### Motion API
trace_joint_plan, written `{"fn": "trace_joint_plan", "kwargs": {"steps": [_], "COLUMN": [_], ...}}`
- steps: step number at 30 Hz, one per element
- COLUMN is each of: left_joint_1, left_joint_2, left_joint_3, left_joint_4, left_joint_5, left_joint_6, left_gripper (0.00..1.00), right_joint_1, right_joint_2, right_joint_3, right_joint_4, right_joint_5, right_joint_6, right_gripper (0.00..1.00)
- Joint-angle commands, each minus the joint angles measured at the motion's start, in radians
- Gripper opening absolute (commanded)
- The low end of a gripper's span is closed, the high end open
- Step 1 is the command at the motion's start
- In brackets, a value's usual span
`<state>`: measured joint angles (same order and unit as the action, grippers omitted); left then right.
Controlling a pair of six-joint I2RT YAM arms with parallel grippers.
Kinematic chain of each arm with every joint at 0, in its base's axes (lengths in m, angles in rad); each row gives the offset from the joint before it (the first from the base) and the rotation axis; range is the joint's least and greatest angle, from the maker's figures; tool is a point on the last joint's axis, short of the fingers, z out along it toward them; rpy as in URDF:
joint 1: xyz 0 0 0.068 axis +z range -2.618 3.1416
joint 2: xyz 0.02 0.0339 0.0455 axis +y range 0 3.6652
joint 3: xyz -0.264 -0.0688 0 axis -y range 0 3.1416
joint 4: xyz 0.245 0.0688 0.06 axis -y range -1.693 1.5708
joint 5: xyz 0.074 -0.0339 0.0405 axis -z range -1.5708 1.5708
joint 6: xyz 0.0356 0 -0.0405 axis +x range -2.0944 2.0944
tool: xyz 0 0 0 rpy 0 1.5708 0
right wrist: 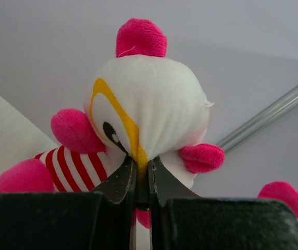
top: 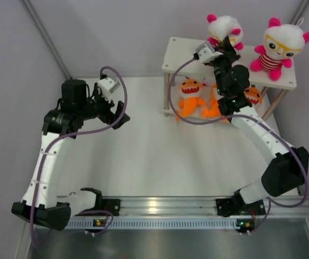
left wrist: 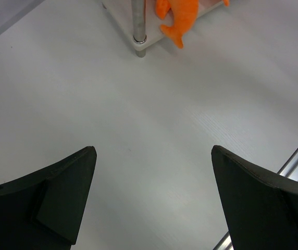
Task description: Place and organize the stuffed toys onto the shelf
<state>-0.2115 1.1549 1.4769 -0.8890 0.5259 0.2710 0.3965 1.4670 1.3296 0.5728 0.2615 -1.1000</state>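
The right fingers [right wrist: 128,174] are pressed together on a pinch of fabric at the face of a white-headed doll [right wrist: 149,104], right on its yellow glasses. That doll sits at the back of the shelf's [top: 184,54] top board, near a second doll [top: 281,46] that stands free and upright. Below, on the lower tier, orange sharks [top: 189,94] are grouped together; the arm hides part of them. The left fingers [left wrist: 60,192] are spread wide, holding nothing, above bare worktop [top: 143,156] well apart from the shelf. No other toy shows on the worktop, so the sorting looks almost finished: what remains is letting go of this doll and perhaps straightening it.
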Motion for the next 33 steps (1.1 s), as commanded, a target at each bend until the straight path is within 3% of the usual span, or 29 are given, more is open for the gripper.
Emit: {"fn": "trace_joint_plan", "kwargs": {"steps": [1, 16, 20, 26, 33], "left_joint_1": [-0.003, -0.003, -0.003, -0.002, -0.003], "left_joint_2": [0.003, -0.003, -0.003, -0.003, -0.001], "left_joint_3": [-0.004, -0.015, -0.015, -0.021, -0.021], "left_joint_4": [0.035, 0.035, 0.035, 0.036, 0.036], "left_joint_5": [0.006, 0.013, 0.014, 0.020, 0.023], "left_joint_6": [0.004, 0.000, 0.002, 0.000, 0.000], "left_gripper": [0.98, 0.98, 0.98, 0.98, 0.98], "right_joint_1": [0.007, 0.021, 0.019, 0.019, 0.019], "right_joint_2": [-0.007, -0.016, -0.019, -0.019, -0.023], "right_joint_3": [0.019, -0.063, -0.052, -0.043, -0.044], "right_joint_4": [0.082, 0.096, 0.110, 0.131, 0.134], "right_joint_5": [0.019, 0.047, 0.059, 0.070, 0.074], "right_joint_6": [-0.076, -0.057, -0.046, -0.041, -0.041], "right_gripper": [0.00, 0.00, 0.23, 0.41, 0.45]}}
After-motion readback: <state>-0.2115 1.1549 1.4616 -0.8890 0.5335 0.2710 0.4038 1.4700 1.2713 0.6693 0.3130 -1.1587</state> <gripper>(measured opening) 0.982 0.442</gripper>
